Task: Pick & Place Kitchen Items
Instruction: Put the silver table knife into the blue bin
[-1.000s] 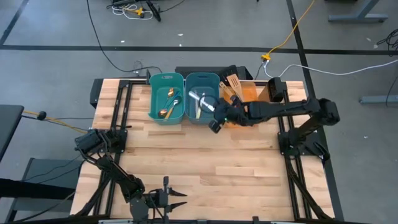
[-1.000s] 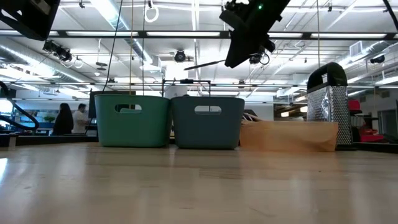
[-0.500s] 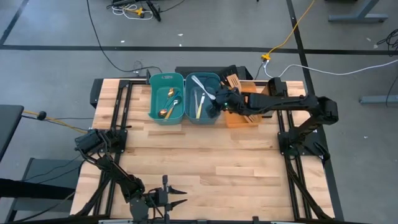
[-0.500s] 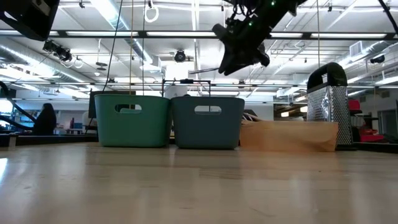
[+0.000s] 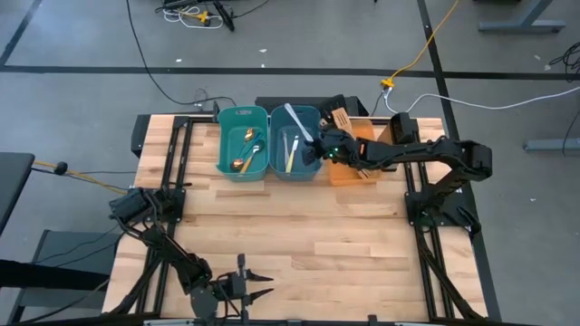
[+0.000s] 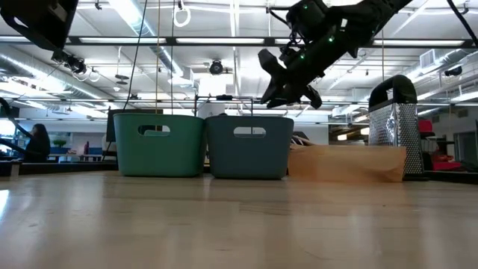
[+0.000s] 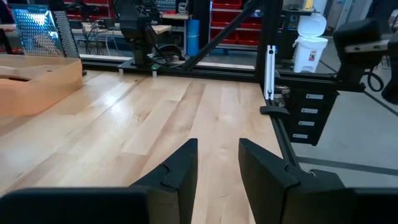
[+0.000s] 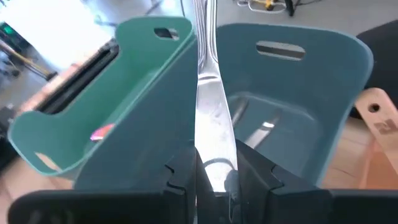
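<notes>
I see a silver piece of cutlery (image 8: pixel 210 106) raised over the darker teal bin, its slim shiny handle pointing away and up past the bin's far rim; which kind of cutlery it is I can't tell. A cream-handled utensil (image 5: pixel 291 152) lies lengthwise in that bin. In the lighter bin beside it I make out a gold spoon (image 5: pixel 245 163) and more small pieces. Two pale wooden spatulas (image 5: pixel 341 119) rest at the orange tray.

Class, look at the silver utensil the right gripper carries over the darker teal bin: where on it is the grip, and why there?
The right gripper clamps the silver utensil on its flat, wider end, fingers pressing the narrow edges. The slim stem runs straight out ahead, over the darker bin.
</notes>
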You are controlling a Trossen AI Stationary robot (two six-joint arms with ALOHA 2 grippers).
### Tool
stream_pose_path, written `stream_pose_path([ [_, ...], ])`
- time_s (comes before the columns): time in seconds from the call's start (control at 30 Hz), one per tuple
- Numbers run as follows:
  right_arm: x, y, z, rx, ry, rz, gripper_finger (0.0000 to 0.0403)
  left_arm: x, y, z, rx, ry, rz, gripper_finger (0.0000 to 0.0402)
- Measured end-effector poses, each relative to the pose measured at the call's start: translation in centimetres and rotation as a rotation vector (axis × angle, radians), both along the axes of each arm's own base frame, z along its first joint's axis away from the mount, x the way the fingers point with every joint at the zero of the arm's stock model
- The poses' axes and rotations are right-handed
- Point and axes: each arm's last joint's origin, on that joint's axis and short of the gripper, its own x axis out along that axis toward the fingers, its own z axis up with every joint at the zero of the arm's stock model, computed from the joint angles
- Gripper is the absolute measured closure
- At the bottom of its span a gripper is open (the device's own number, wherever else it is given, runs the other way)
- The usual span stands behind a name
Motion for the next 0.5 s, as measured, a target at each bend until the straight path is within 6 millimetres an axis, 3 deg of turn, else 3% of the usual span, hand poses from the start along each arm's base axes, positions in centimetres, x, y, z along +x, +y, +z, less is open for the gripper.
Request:
stream_pose_path([
  [0.23, -0.4, -0.3, -1.0, 0.006, -0.058, -0.021, 0.0320, 0.3, 0.2, 0.0, -0.004, 0.004, -0.011, 0.0280],
  [0.5, 0.6, -0.7, -2.8, 0.011, -0.061, -0.025, 0.0320, 0.5, 0.3, 0.0, -0.010, 0.004, -0.012, 0.0280],
])
